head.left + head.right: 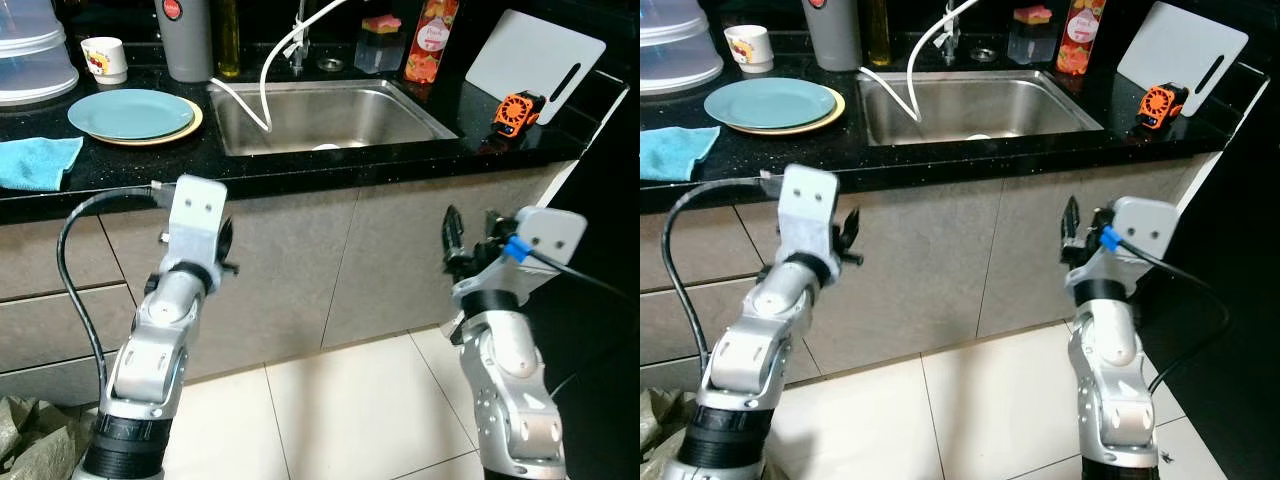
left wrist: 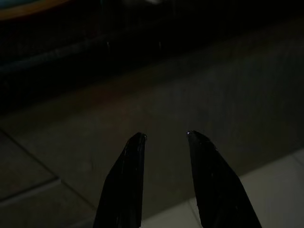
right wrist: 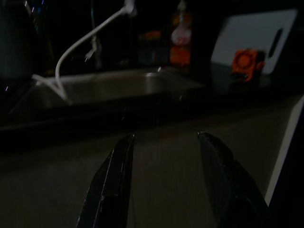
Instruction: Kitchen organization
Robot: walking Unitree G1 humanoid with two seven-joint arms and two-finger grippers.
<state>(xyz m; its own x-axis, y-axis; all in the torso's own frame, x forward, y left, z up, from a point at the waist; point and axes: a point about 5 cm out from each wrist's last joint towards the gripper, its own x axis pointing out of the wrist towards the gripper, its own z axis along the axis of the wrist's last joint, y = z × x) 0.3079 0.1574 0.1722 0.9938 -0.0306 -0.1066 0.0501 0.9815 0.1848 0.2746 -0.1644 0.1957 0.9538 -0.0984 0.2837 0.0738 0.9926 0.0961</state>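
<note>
Left gripper: fingers apart, empty, below counter.
Right gripper: apart, empty.
Risk: rising arms could clip counter edge or plate.

1. A black speckled counter runs across the back of the scene, its front edge catching a dull shine.
2. A steel sink is sunk into the counter, with a tap standing at its far rim.
3. Below the counter are flat grey cabinet fronts, split by thin vertical seams; drawer fronts sit to the left side.
4. The floor is laid in large pale tiles with thin grout lines (a brighter patch of light falls across the middle).
5. The right edge falls into deep shadow.
6. Light is brightest on the floor tiles; the cabinet fronts are dimmer.
</note>
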